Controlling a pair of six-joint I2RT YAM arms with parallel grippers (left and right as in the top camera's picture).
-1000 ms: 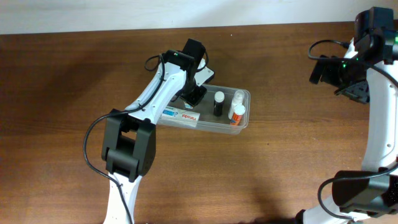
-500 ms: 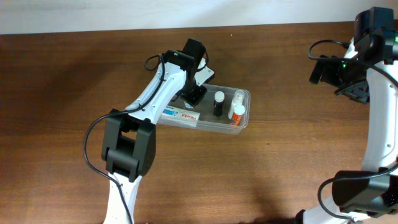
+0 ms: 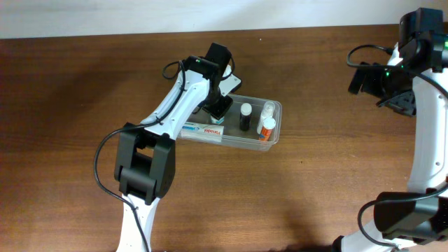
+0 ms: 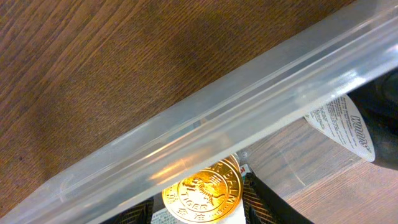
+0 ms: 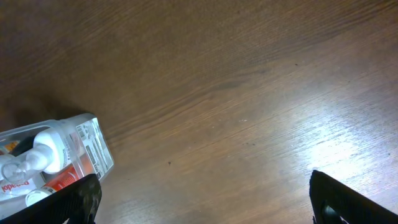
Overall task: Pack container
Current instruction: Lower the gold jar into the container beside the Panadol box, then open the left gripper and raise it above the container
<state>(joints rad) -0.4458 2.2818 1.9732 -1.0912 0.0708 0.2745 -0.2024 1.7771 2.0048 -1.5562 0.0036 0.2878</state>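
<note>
The container [image 3: 274, 134], a clear tub, lies mid-table. In it stand a black bottle with a white cap [image 3: 246, 115], a clear bottle [image 3: 269, 108] and a white and orange bottle [image 3: 266, 128]; a white box [image 3: 203, 131] lies along its front wall. My left gripper [image 3: 217, 106] reaches into the tub's left end. In the left wrist view a gold-lidded jar [image 4: 202, 190] sits between my fingers [image 4: 267, 202] behind the container's rim [image 4: 217, 118]. The right finger is against it, and a thin gap shows on the left. My right gripper [image 5: 205, 205] hangs open and empty over bare wood at the far right.
The black bottle's labelled side [image 4: 348, 127] is close to the right of my left fingers. The container's near corner [image 5: 56, 155] shows at the left of the right wrist view. The right arm [image 3: 420, 105] stands at the table's right edge.
My left gripper has stayed in place over the tub, and the white box shows about the same. The right arm has not moved.
</note>
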